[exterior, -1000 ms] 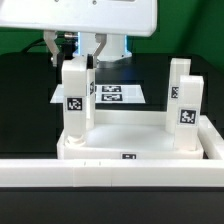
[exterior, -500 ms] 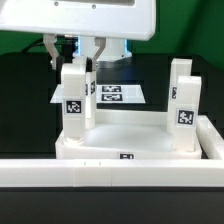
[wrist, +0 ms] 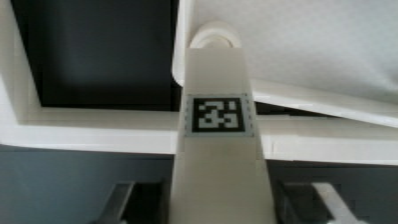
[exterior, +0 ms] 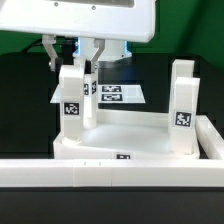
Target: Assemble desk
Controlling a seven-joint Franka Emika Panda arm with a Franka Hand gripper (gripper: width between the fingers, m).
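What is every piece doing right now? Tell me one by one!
gripper: shut on the left leg, holding it from above.
left leg: upright, standing at the panel's corner on the exterior view's left.
right leg: upright at the panel's corner on the exterior view's right, untouched.
panel: lying flat, rim up.
border rail: lying along the front.
marker board: flat on the table behind.

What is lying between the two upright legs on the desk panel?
Nothing: in the exterior view, only bare panel lies between the gripped leg and the other leg.
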